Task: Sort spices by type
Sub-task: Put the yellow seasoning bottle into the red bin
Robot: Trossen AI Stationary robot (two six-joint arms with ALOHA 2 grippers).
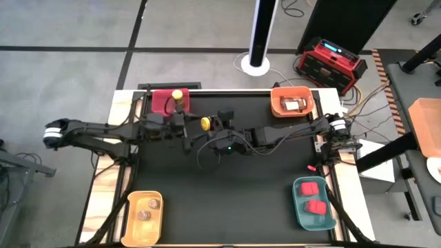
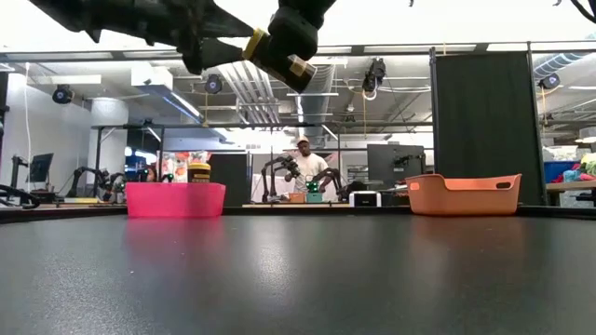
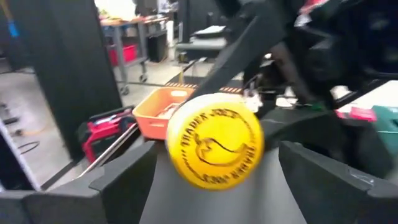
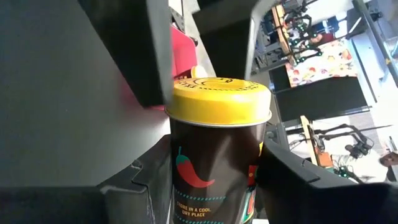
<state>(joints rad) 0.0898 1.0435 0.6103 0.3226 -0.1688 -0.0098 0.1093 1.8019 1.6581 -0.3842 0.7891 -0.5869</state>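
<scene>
A person (image 2: 304, 164) is standing behind the black bench (image 1: 227, 186) while the right gripper (image 1: 219, 125) is gripping one yellow-lidded jar (image 1: 205, 123) above it, near the pink bin (image 1: 162, 101).

A black table (image 1: 227, 193) carries four corner bins: red (image 1: 162, 102), orange (image 1: 292, 103), yellow (image 1: 144, 215), teal (image 1: 313, 202).

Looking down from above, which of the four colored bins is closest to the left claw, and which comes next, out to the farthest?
From the left gripper, near the table's middle toward the back:
1. Red bin, back left corner.
2. Yellow bin, front left.
3. Orange bin, back right.
4. Teal bin, front right, farthest.
</scene>
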